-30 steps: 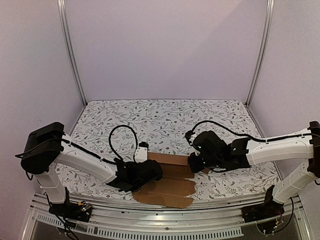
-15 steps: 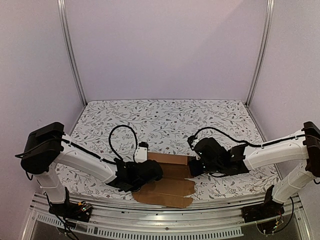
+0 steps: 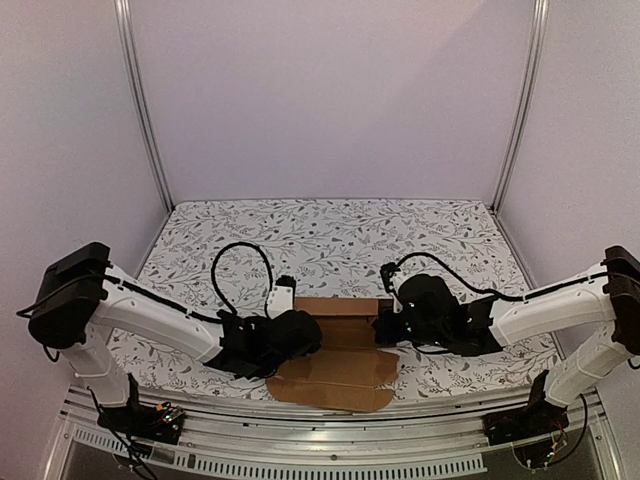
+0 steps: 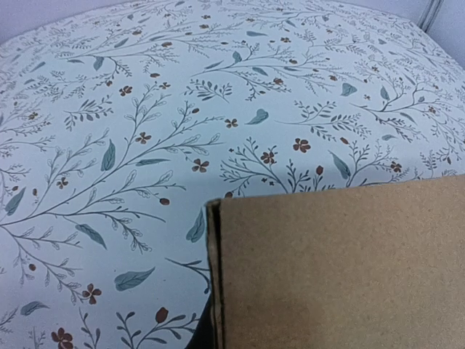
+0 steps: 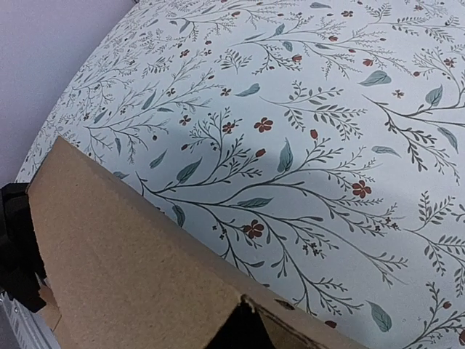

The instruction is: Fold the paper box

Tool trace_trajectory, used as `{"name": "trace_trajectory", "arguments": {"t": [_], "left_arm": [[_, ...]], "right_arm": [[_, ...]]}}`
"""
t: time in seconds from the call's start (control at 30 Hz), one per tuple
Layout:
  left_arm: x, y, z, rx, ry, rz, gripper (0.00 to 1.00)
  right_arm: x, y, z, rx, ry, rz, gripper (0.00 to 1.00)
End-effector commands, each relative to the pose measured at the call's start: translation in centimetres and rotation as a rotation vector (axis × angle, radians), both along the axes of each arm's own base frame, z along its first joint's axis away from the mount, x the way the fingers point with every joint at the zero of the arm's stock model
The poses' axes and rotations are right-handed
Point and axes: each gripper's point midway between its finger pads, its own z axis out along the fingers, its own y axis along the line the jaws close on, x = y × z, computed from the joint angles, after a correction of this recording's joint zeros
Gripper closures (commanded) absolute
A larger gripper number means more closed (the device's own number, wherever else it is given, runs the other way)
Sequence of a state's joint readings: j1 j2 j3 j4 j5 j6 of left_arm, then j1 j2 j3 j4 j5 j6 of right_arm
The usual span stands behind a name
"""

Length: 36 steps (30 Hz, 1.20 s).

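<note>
The paper box is a brown cardboard sheet lying near the table's front edge, its back panel raised off the table. My left gripper is at the panel's left end and my right gripper at its right end, both low against the cardboard. In the left wrist view the cardboard fills the lower right and covers my fingers. In the right wrist view the cardboard fills the lower left and hides the fingers too. Only a dark sliver shows under each edge.
The table has a white cloth with a floral print. Metal frame posts and pale walls close in the left, right and back. A metal rail runs along the front edge by the arm bases.
The back panel of the sheet is still raised. My right gripper has dropped and moved in toward the panel's right end. My left gripper has shifted slightly back.
</note>
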State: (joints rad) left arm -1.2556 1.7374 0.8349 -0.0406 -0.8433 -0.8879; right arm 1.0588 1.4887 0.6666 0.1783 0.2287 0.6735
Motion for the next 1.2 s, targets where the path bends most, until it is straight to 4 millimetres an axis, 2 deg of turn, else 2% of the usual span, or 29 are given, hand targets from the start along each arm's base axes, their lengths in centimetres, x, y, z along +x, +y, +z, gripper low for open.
{"name": "trace_trajectory", "arguments": {"t": [0.0, 0.27, 0.5, 0.63, 0.8, 0.83, 0.97, 1.1, 1.17], "left_arm": [[-1.3, -3.4, 2.4, -0.150, 0.044, -0.117, 1.00], [-2.0, -3.9, 3.3, -0.233, 0.079, -0.144, 1.00], [-2.0, -4.2, 3.1, -0.268, 0.096, -0.151, 1.00], [-1.4, -3.6, 2.5, -0.312, 0.116, -0.118, 1.00], [0.0, -1.8, 2.0, -0.384, 0.125, -0.066, 1.00], [0.3, -1.5, 2.0, -0.387, 0.124, -0.061, 1.00], [0.9, -0.9, 2.0, -0.398, 0.122, -0.059, 1.00], [0.9, -0.4, 1.7, -0.419, 0.134, -0.059, 1.00], [0.9, -0.2, 1.6, -0.444, 0.145, -0.063, 1.00]], "right_arm": [[0.1, 2.8, 6.3, 0.258, -0.084, 0.048, 1.00], [-1.0, 2.5, 10.7, 0.382, -0.147, 0.104, 1.00], [-1.9, 1.2, 12.8, 0.412, -0.176, 0.118, 1.00], [-2.5, 0.9, 12.8, 0.372, -0.167, 0.133, 1.00], [-3.9, 0.0, 12.4, 0.251, -0.166, 0.164, 1.00], [-4.1, -0.4, 12.0, 0.220, -0.158, 0.168, 1.00], [-5.4, -2.1, 12.9, 0.189, -0.165, 0.199, 1.00], [-6.7, -4.1, 13.2, 0.168, -0.170, 0.222, 1.00], [-7.3, -4.9, 12.7, 0.156, -0.167, 0.230, 1.00]]}}
